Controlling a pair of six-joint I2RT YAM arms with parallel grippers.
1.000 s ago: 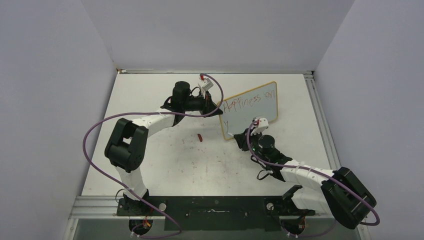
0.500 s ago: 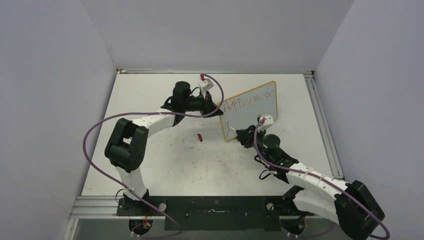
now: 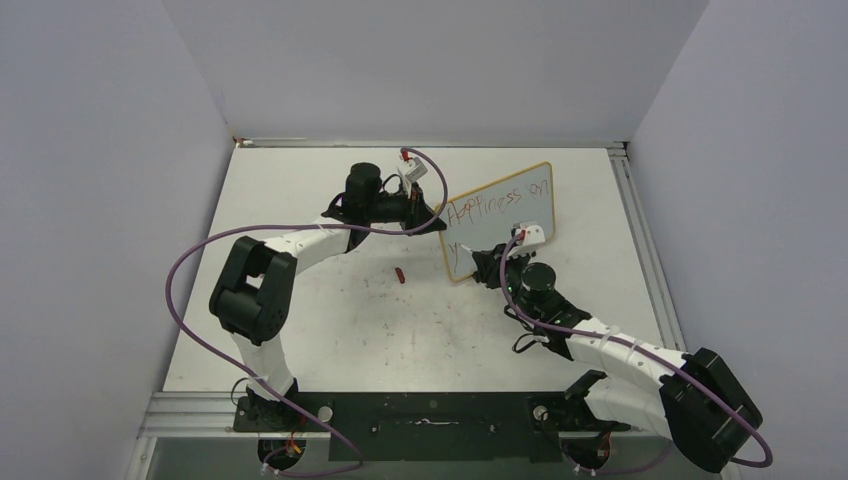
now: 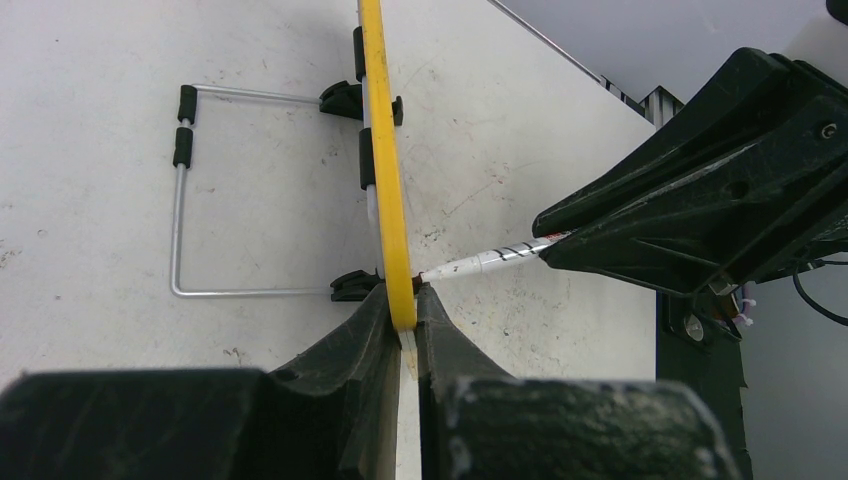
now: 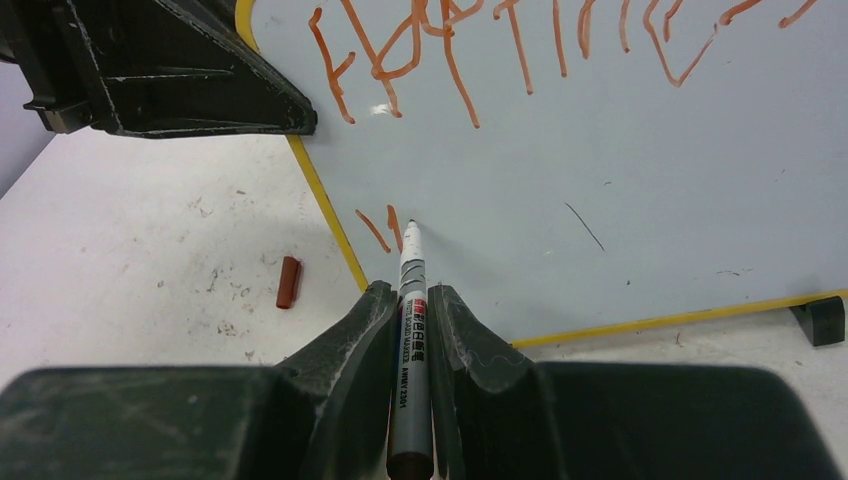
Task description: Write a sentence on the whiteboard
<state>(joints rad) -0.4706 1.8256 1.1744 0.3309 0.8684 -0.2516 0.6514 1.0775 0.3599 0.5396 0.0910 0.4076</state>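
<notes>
The whiteboard point(image 3: 520, 225) stands upright on the table, with a yellowish frame point(image 5: 335, 230). The sentence point(image 3: 500, 198) in red reads roughly "Happiness on" on the top line, with the first strokes of a second line point(image 5: 380, 228) below at the left. My left gripper point(image 4: 402, 312) is shut on the board's left edge point(image 4: 385, 180). My right gripper point(image 5: 412, 300) is shut on a white marker point(image 5: 410, 330), whose tip touches the board at the second line. The marker also shows in the left wrist view point(image 4: 490, 260).
A red marker cap point(image 3: 400, 274) lies on the table left of the board; it also shows in the right wrist view point(image 5: 288, 281). The board's wire stand point(image 4: 182, 200) and black feet point(image 5: 820, 318) rest on the table. Grey walls enclose the table.
My right gripper moved up with the marker, and its tip now rests on the board at the start of the second line. The left arm has not moved.
</notes>
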